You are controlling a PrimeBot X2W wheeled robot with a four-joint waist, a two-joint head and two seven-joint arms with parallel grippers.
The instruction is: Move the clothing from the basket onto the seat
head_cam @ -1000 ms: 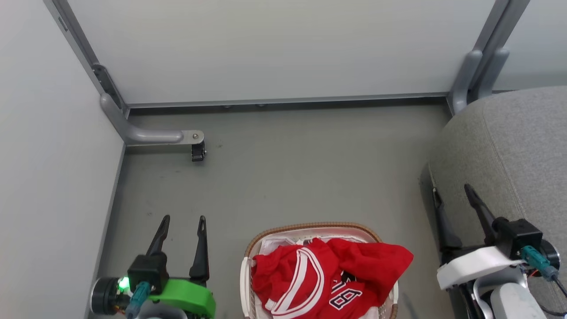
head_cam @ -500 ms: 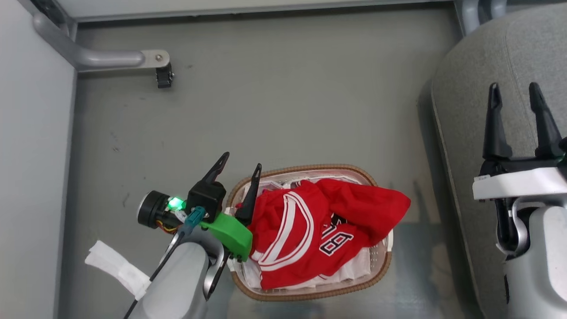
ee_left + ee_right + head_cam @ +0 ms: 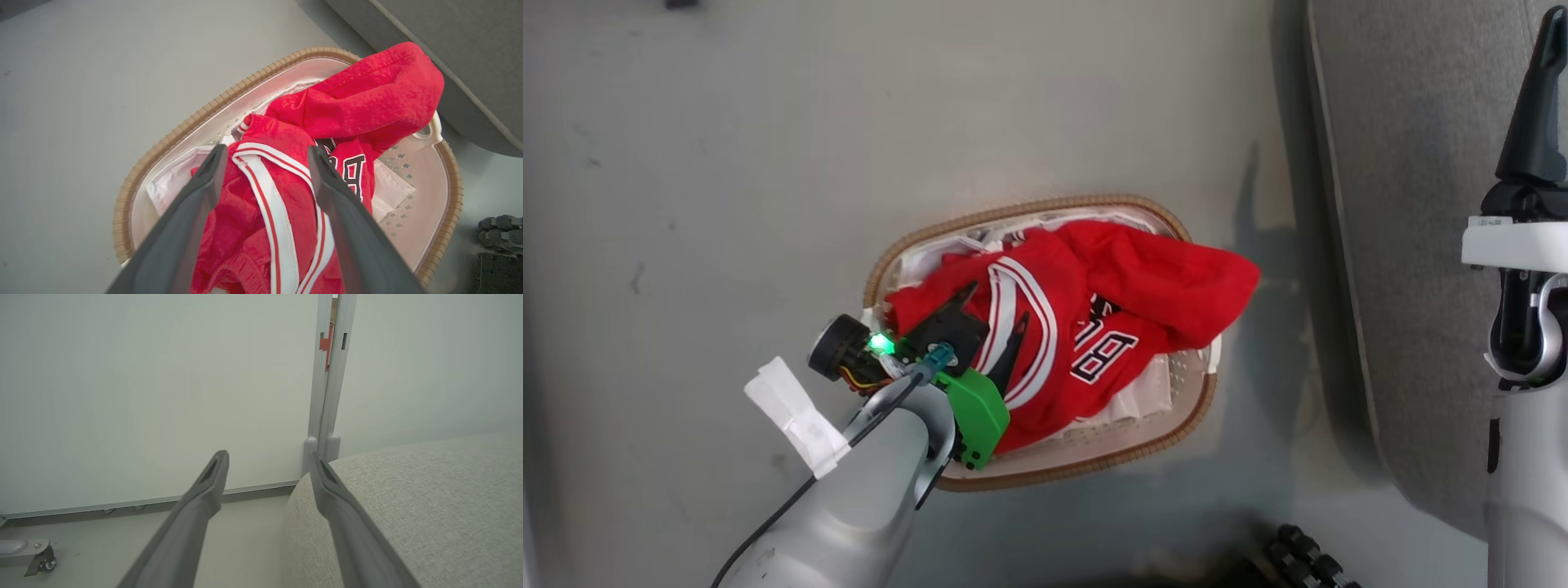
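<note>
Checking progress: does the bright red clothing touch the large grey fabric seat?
Apart. Head view shows bare floor between the bright red clothing and the large grey fabric seat.

The clothing (image 3: 1160, 278) lies in the basket (image 3: 1086, 469), which sits on the floor (image 3: 727, 163). The seat (image 3: 1405, 204) is right of it. My left gripper (image 3: 997, 300) hangs over the clothing, my right gripper (image 3: 269, 457) over the seat.

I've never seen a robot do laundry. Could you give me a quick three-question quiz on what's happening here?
1. True or false: the jaws of the left gripper are clamped shut on the red clothing.
2. Where is the clothing lying? A) on the seat B) in the basket C) held up in the air.
3. Fill in: the big grey thing on the robot's right is the ____.
Key: 1 false, they stand open; 2 B; 3 seat.
</note>
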